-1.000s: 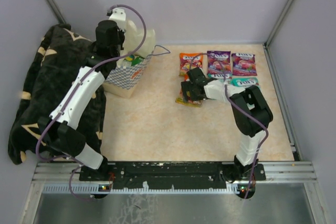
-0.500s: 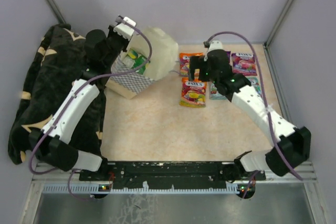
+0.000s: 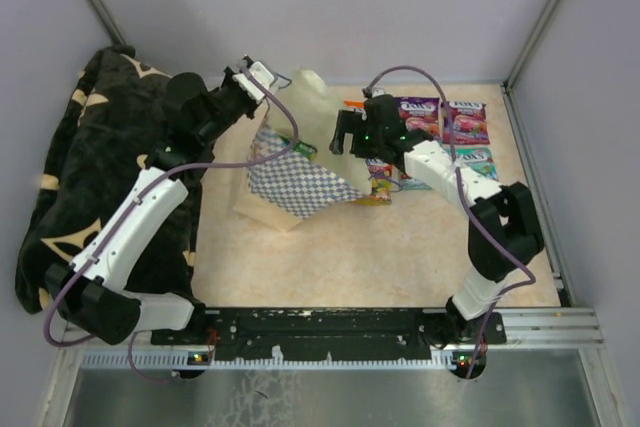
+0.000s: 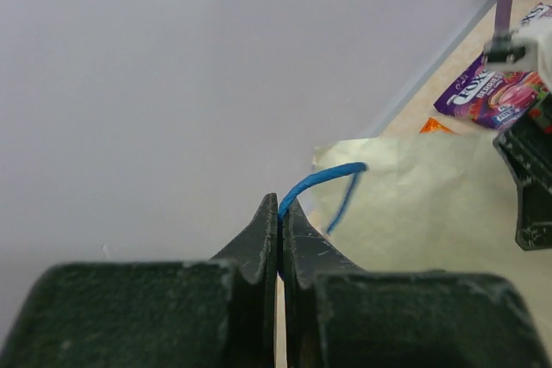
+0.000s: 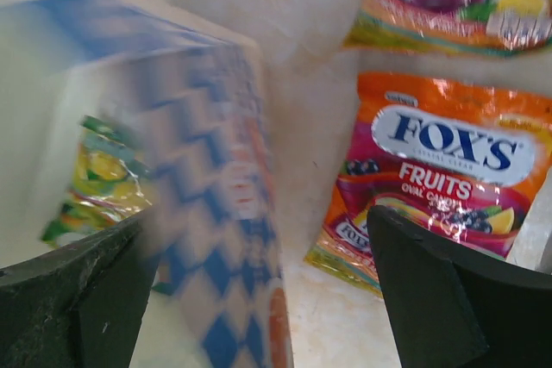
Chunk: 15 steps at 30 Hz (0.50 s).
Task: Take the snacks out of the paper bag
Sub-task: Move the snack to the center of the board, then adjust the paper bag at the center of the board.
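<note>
Paper bag (image 3: pixel 295 172) is tilted on worktop (image 3: pixel 300 267), handle (image 4: pixel 323 183) pinched by closed left gripper (image 4: pixel 280 234); right gripper (image 5: pixel 259 286) is held wide at its mouth. Green packet (image 5: pixel 95 183) inside is judged light, slippery, floppy; edge is best pinched.

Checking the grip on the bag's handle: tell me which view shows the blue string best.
Left wrist: the string arcs from the bag into the shut left tool, sharp and close. From the top it is just a small loop by the left tool. The right wrist shows only the bag's blurred checks, no string.
</note>
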{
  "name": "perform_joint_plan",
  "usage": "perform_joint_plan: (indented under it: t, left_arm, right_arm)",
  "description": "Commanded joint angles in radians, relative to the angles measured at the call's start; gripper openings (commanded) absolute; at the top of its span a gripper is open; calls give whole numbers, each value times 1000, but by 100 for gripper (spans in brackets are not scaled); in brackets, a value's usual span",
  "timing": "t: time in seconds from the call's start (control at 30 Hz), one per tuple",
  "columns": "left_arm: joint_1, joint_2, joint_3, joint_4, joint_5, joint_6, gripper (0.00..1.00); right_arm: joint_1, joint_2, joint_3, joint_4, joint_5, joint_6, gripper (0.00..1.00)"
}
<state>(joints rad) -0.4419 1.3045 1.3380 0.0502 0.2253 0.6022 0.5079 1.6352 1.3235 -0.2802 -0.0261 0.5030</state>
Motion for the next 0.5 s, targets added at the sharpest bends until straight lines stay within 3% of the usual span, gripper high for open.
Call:
perform_joint_plan:
  t: [0.0,0.07,0.13,0.2,0.3,0.37,0.47]
  left_arm:
    - [-9,1,13,33,0,43,0]
    - [-11,7,15,34,-6,50,0]
    - [-11,18,14,53,-16,56,0]
    - [-11,39,12,92,-41,67,0]
    - [-11,98,21,200,-83,94,0]
    - [-9,159,40,286,-108,115,0]
    - [13,259,73,436,-45,88,0]
  right_arm:
    - [1,47,-7,21,-26,51,99]
    - [1,52,-28,24,-19,64,99]
    - [0,42,-75,65,-27,97,89]
    - [1,32,-136,145,-63,157,69]
    - [5,32,-242,303,-127,288,23]
    - [14,35,-321,432,-123,392,0]
    - [33,64,-420,637,-66,537,0]
